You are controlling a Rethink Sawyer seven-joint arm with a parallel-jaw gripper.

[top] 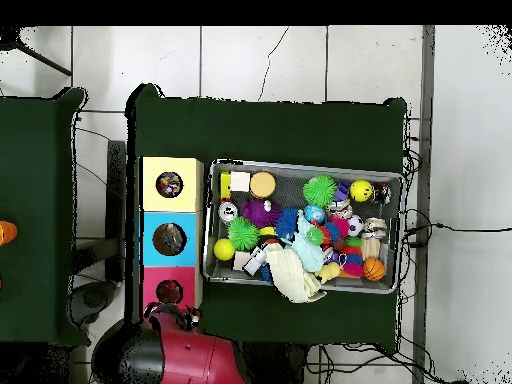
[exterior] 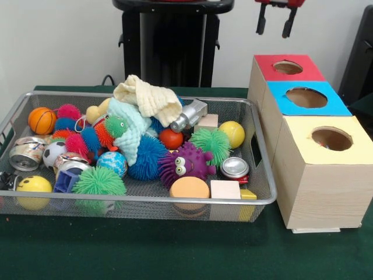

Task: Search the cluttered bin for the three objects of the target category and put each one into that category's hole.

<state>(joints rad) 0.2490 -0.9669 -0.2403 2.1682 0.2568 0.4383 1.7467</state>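
Note:
The cluttered bin (exterior: 145, 202), a silver wire-mesh tray, lies on the green table, full of toys; it also shows in the overhead view (top: 305, 165). To its right stand three wooden boxes with holes: red top (exterior: 288, 67), blue top (exterior: 306, 97), yellow top (exterior: 331, 139). My gripper (exterior: 274, 26) hangs open and empty at the top edge, above the red box. In the overhead view it (top: 172, 314) is by the red box (top: 168, 290). An orange bit with a white string loop (exterior: 77, 123) peeks out near the orange basketball (exterior: 42, 119); I cannot make out stripes.
A cream cloth (exterior: 148, 99) lies heaped over the bin's middle. Around it are spiky balls, a purple monster toy (exterior: 186, 163), metal cans (exterior: 235, 167), wooden blocks (exterior: 225, 189) and a yellow smiley ball (exterior: 34, 186). Something colourful sits inside the yellow box's hole (top: 170, 185).

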